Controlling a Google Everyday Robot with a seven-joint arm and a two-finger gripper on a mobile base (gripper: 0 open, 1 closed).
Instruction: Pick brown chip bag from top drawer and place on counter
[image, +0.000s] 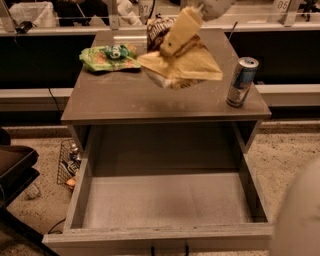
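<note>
My gripper (169, 48) comes in from the top of the camera view and is shut on the brown chip bag (181, 66). It holds the bag over the back middle of the counter (125, 100). The bag's pale yellow end hangs low and wide, close over the counter top; I cannot tell if it touches. Its dark-brown part with white lettering (159, 29) shows behind the fingers. The top drawer (79, 196) is pulled fully out below the counter and its bare grey bottom holds nothing.
A flat green bag (107, 57) lies at the counter's back left. An upright drink can (241, 81) stands near the counter's right edge. A wire basket (67, 165) and a dark seat (12, 170) are on the floor at left. A pale blurred body part (300, 215) fills the bottom right.
</note>
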